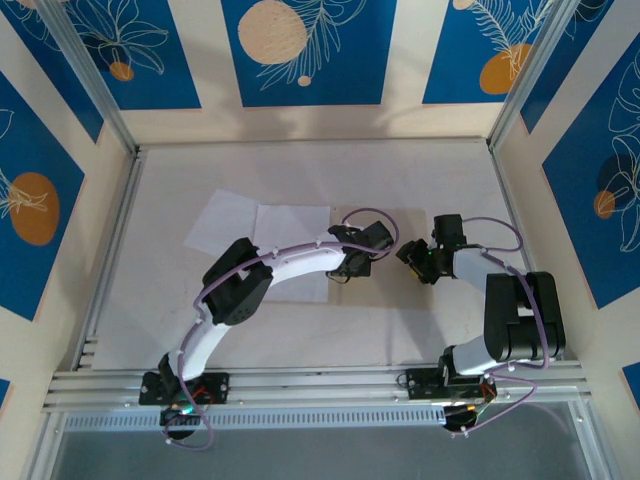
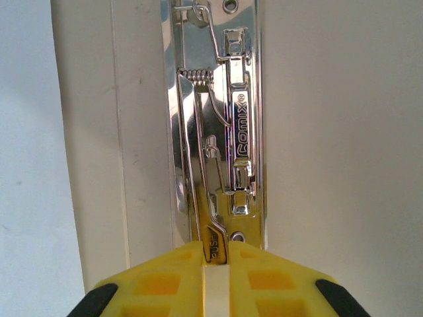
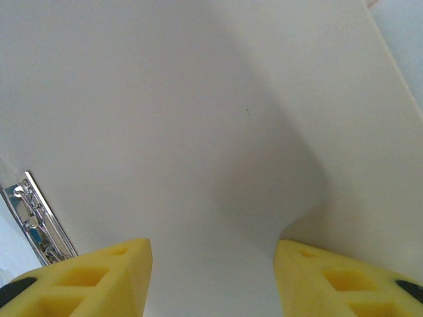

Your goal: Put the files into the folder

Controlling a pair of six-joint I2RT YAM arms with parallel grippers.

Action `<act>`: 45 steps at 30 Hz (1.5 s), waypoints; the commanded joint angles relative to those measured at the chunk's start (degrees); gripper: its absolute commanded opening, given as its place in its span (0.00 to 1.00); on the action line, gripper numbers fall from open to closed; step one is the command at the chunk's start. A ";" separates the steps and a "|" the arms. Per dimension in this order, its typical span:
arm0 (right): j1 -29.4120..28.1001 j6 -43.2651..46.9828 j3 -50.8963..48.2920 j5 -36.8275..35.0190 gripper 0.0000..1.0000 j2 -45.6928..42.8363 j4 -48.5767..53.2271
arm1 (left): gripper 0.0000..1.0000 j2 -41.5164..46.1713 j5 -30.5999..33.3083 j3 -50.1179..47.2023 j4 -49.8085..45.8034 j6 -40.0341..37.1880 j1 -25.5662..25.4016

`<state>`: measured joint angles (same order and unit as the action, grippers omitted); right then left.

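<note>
On the folder [image 2: 330,132], the glossy chrome clip [image 2: 228,132] is pinched at its lever by the left gripper [image 2: 215,254]; the right gripper [image 3: 211,254] is spread over smooth white card.

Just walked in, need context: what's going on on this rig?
The left gripper, shut, is at the lever end of the metal clip inside the open folder; whether it is gripping or just pressing, I can't tell. The right gripper hovers open over the folder's white inside. The white sheets lie on the table, not yet filed.
</note>
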<state>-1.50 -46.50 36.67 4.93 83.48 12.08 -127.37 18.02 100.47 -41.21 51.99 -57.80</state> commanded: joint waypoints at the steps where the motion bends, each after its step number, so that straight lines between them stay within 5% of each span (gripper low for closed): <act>1: -0.26 1.12 0.42 0.70 0.53 0.75 2.24 | 0.14 -1.43 -0.34 1.13 -0.92 0.17 0.78; 45: -1.11 1.94 3.34 -0.27 0.54 3.44 3.75 | 0.07 -3.34 -9.23 -1.12 6.06 2.94 -0.38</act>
<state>-1.80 -45.21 39.38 3.18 85.73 13.37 -128.92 14.81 100.42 -36.84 54.13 -57.39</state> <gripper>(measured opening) 0.536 0.076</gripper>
